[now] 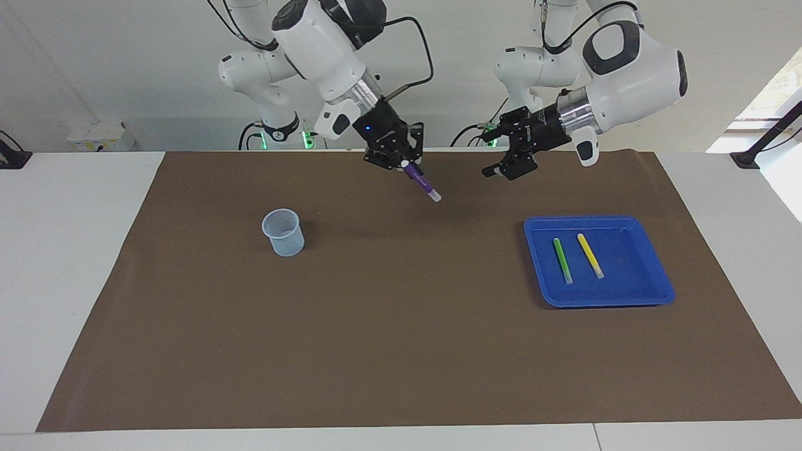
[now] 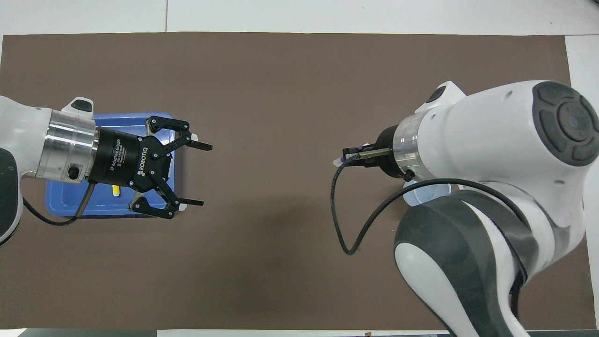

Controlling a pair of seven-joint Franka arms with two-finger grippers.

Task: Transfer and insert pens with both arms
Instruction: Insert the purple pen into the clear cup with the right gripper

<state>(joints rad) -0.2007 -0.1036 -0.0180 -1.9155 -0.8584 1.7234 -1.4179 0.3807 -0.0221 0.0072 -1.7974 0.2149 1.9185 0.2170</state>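
Glossy blue tray (image 1: 651, 291) — right end effector (image 1: 406, 164) clamps slim purple pen (image 1: 421, 183).

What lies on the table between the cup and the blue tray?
Only bare brown mat between the cup and the blue tray, seen in the facing view.

A purple pen (image 1: 421, 181) with a pale cap end sits clamped in the black right gripper (image 1: 401, 161). Below the black left gripper (image 1: 501, 168), whose fingers are spread, a blue tray (image 1: 651, 291) holds a green pen (image 1: 562, 260) and a yellow pen (image 1: 590, 255). The cup (image 1: 283, 232) is pale translucent blue, the mat (image 1: 376, 326) plain brown
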